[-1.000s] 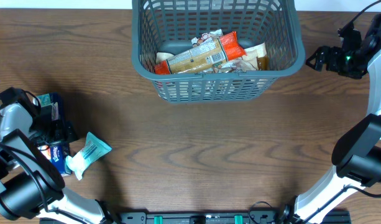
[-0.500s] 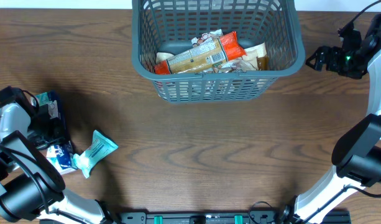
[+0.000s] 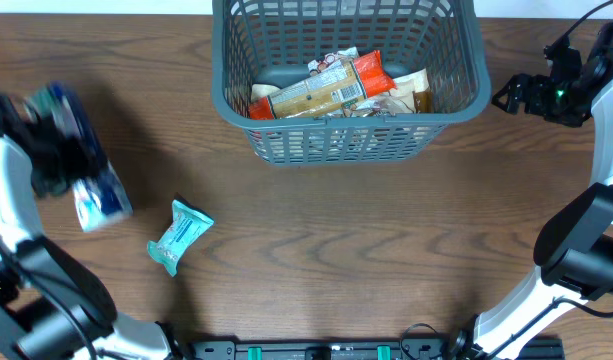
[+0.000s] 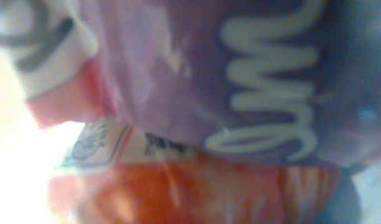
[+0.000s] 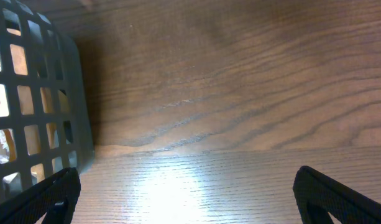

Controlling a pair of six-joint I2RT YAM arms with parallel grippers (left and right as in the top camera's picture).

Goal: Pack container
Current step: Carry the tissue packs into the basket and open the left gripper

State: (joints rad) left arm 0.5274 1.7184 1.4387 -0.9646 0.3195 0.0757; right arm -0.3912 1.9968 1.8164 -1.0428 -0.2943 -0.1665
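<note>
The container [image 3: 336, 142], a dark grey-blue slotted basket, stands at the far middle of the table with several snack packets [image 3: 326, 88] inside. My left gripper [image 3: 58, 135], blurred, hangs over the left of the table, shut on a blue-and-white packet [image 3: 94, 200] that dangles from it. That packet [image 4: 240, 93] fills the left wrist view with purple, white lettering and orange, hiding the jaws. A teal packet [image 3: 179, 235] lies flat on the wood to the right of it. My right gripper [image 3: 514, 95] stands open beside the basket's right wall [image 5: 35, 106], with nothing between its fingers [image 5: 53, 196].
Bare brown wood [image 3: 386, 250] runs across the middle and front of the table. Both arm bases stand at the front edge, either side of the middle, the right one [image 3: 581, 250] well in from the right edge.
My left gripper closed on the blue-and-white packet and rose with it, swinging toward the far side. The teal packet slid to the right. The right arm stayed still.
</note>
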